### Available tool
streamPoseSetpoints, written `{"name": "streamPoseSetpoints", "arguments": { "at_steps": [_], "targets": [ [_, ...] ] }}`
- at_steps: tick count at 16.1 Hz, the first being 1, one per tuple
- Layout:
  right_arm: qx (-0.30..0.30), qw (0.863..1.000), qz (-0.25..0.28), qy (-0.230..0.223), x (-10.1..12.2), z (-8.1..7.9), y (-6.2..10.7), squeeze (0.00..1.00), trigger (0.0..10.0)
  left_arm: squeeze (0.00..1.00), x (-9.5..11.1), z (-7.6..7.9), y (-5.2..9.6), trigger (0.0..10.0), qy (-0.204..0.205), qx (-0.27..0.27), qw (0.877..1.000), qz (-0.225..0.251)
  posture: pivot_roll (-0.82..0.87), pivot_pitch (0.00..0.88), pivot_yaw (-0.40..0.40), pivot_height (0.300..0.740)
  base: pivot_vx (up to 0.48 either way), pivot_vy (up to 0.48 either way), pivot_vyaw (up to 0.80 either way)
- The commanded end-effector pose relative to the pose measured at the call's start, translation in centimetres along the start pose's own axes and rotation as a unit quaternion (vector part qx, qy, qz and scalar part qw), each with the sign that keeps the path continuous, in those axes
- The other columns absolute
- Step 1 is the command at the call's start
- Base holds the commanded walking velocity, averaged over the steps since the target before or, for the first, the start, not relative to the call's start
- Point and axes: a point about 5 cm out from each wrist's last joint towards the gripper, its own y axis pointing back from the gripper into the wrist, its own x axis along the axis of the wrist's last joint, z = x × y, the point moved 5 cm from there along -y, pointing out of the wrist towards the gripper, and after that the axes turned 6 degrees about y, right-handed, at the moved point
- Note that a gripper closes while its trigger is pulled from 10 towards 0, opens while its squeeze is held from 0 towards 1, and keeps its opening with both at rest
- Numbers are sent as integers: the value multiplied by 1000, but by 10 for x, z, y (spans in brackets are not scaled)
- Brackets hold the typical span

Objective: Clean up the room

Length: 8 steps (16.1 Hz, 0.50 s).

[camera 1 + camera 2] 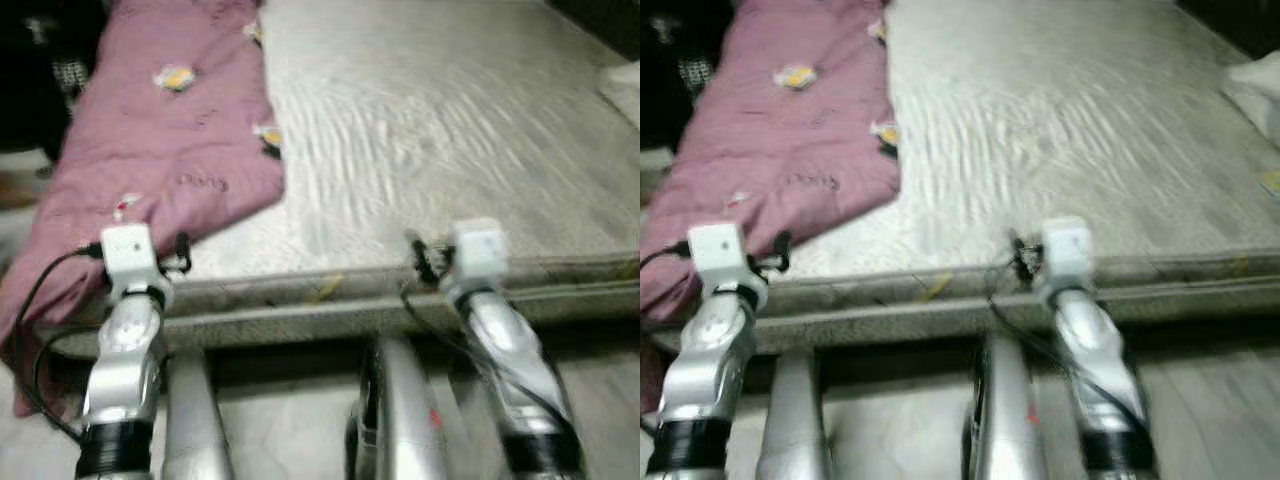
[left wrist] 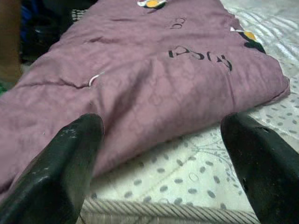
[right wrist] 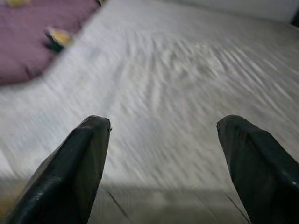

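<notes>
The robot stands at the near edge of a bed (image 1: 400, 290), both arms raised toward the mattress (image 1: 440, 130), which fills the centre and right of the head views with a pale quilted surface. The pink quilt (image 1: 160, 140), printed with small yellow-and-black figures and dark lettering, lies along the left of the frame. Its long axis runs from the upper middle down to the lower left, where its end spills over the bed's edge.

The left tool (image 2: 159, 154) has its black fingers spread wide and holds nothing. In the left wrist view the quilt's near corner lies just ahead of them, with dotted mattress fabric showing beneath the gap. The right tool (image 3: 163, 154) is likewise spread and empty, pointing at bare mattress, with the quilt off to the upper left of its view and well apart.

So the quilt sits directly in front of the left arm and to the left of the right arm; the left is plainly the nearer. Judging by this, tidying would start with the left tool taking the near corner. Nothing stands between tool and fabric. A pale object (image 1: 622, 85), possibly a pillow, sits at the far right edge, too blurred to name. Dark clutter (image 1: 45, 60) fills the upper left beside the bed.
</notes>
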Motion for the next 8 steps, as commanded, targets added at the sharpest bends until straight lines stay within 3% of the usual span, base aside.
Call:
{"name": "streamPoseSetpoints", "arguments": {
  "at_steps": [1, 3, 6, 8],
  "targets": [
    [-15, 1000, -1, 0, 2, 10, 3, 0, 10000, 0, -13, 0, 3, 10000, -1, 2, 1000, -23, -30, 128, -71, 487, 0, 0, 0],
    [-37, 999, -23, 5, -8, 32, 19, 0, 10000, 0, -14, 8, 1, 10000, -6, -11, 1000, -23, -45, 137, -80, 487, 0, 0, 0],
    [-43, 998, -34, 16, -11, 42, 31, 0, 10000, 0, -22, 14, -3, 10000, -1, -14, 999, -31, -92, 140, -66, 487, 0, 0, -754],
    [-50, 997, -44, 27, -14, 48, 32, 0, 10000, 0, -18, 20, -10, 10000, 0, -15, 1000, -22, -108, 151, -70, 487, 0, 0, 0]
  ]
}}
